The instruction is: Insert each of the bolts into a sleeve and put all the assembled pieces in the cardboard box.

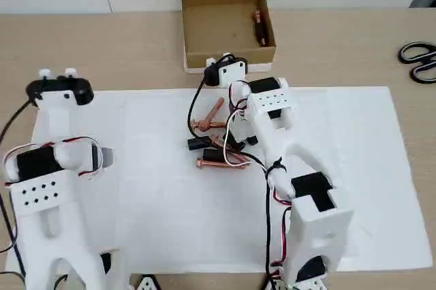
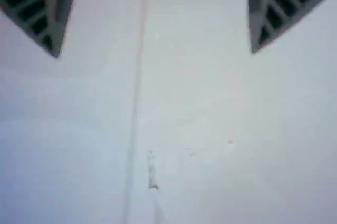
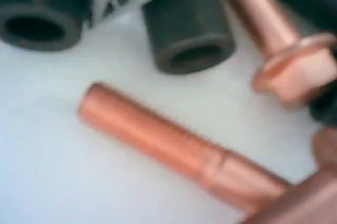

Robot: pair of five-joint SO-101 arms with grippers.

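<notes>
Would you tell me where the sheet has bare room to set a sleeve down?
The white sheet is bare between the left arm and the pile of bolts and sleeves, and again beyond the right arm toward the scissors. It is crowded at the pile, under the right arm, just before the cardboard box.

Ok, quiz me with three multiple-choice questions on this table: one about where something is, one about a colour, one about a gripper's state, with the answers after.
1. The assembled piece lies: A on a plate, B in the cardboard box, C in a bowl.
2. The bolts are: A copper-coloured, B blue, C green.
3. The left gripper is: A shut on a bolt, B fully shut and empty, C open and empty.

Answers:
1. B, it rests against the box's right wall.
2. A, the right wrist view shows their coppery shafts.
3. C, its fingers stand apart with nothing between them.
</notes>
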